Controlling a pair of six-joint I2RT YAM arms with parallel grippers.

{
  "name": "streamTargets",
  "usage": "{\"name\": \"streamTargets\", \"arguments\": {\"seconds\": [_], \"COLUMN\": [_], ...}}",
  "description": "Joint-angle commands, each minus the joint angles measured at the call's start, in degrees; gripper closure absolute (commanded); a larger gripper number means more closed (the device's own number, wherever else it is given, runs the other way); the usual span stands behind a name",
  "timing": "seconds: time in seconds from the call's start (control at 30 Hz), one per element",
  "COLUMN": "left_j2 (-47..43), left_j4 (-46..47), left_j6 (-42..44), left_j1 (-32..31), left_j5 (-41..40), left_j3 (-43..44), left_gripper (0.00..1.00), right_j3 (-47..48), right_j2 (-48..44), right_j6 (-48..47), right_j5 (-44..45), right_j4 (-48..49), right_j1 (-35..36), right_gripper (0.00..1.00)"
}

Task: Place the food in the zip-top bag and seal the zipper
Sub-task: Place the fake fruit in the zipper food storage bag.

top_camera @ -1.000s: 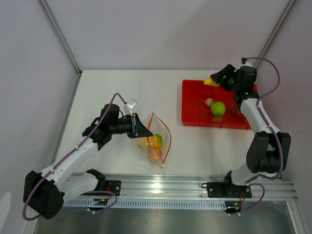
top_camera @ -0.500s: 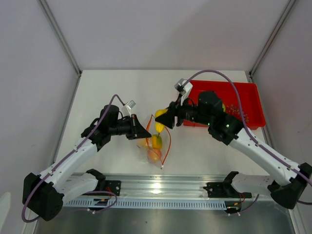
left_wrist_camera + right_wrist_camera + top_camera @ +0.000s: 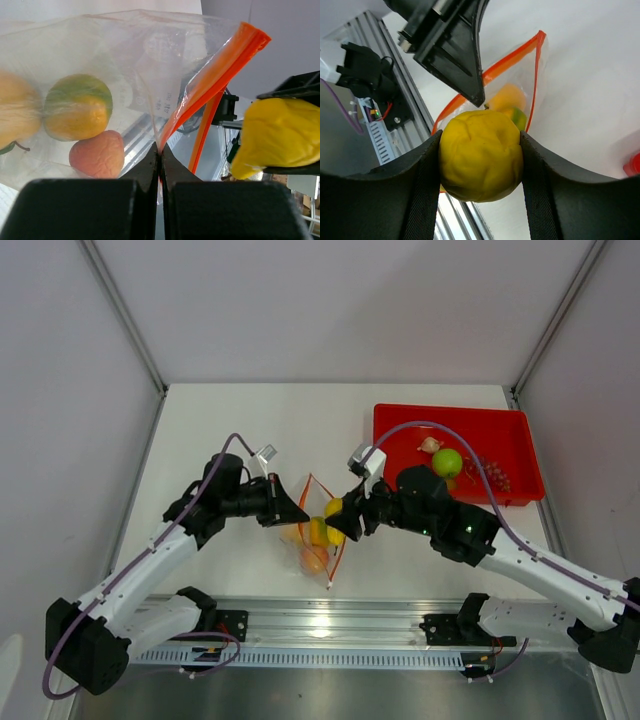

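The clear zip-top bag (image 3: 318,540) lies mid-table, its mouth held up and open. My left gripper (image 3: 300,512) is shut on the bag's upper mouth edge at the orange-red zipper (image 3: 210,85). Inside the bag lie a yellow-green mango (image 3: 77,106), an orange fruit (image 3: 97,152) and another yellow fruit (image 3: 15,117). My right gripper (image 3: 335,520) is shut on the yellow pear (image 3: 480,155) and holds it at the bag's open mouth, facing the left gripper. The pear also shows in the left wrist view (image 3: 280,135). A green apple (image 3: 447,462) and purple grapes (image 3: 488,473) lie in the tray.
The red tray (image 3: 520,445) stands at the back right and also holds a small pale fruit (image 3: 430,445). The aluminium rail (image 3: 330,625) runs along the near edge. White walls close the table on the left, back and right.
My right arm swung from the red tray to the bag with the yellow pear, then brought it to the bag's mouth. The left gripper kept its hold on the bag edge.
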Motion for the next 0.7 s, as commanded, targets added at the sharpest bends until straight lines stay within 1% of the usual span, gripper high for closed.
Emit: {"name": "streamTargets", "arguments": {"seconds": [0.0,0.1,0.3,0.47,0.6,0.67], "left_j2": [-1.86,-2.04,-1.86,-1.69,-1.77,-1.95], "left_j4": [-0.76,-1.20,-1.99,-2.42,-3.22,-3.31], "left_j6": [-0.97,-1.06,-0.97,-1.50,-1.94,-2.21], "left_j1": [-0.35,-0.35,-0.35,-0.35,-0.44,-0.62], "left_j5": [0.14,0.23,-0.03,-0.47,-1.61,-2.14], "left_j3": [2.59,2.86,2.68,3.38,3.73,4.08], "left_gripper": [0.99,0.99,0.99,0.99,0.99,0.99], "right_j3": [0.35,0.44,0.70,0.61,-0.70,-0.97], "right_j2": [1.85,4.31,9.49,11.79,12.67,13.28], "right_j6": [-2.28,-2.20,-2.28,-2.72,-3.25,-3.25], "right_j5": [5.15,6.39,5.43,5.07,5.60,6.04], "right_j4": [1.36,1.63,3.30,4.53,5.76,5.93], "right_j1": [1.41,1.59,1.68,2.03,2.03,2.03], "right_gripper": [0.96,0.96,0.93,0.90,0.84,0.78]}}
